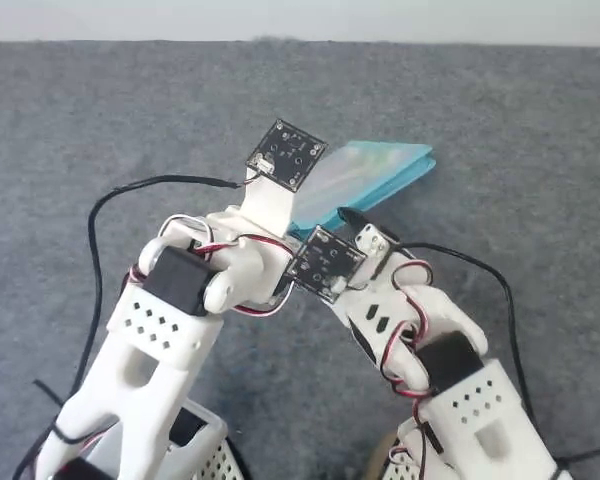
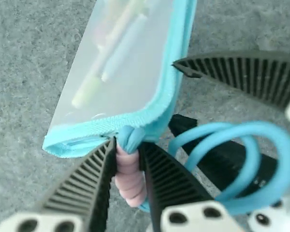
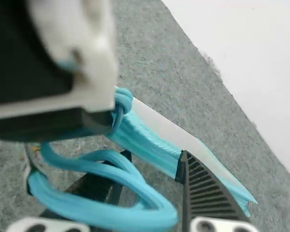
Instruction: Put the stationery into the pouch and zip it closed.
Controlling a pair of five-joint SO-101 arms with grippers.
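Squarely in the left gripper (image 2: 127, 145), pink pull (image 2: 130, 181) of the pouch (image 2: 130, 67).

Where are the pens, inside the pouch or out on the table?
Inside. The pens show through the translucent wall of the pouch.

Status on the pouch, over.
Left gripper shut on zip pull. Right gripper open at pouch edge. Pens inside, zip looks closed. Cord loop between right jaws.

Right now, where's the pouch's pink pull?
In the left wrist view, the pink pull is pinched in the left tool at the pouch corner, beside the blue cord loop.
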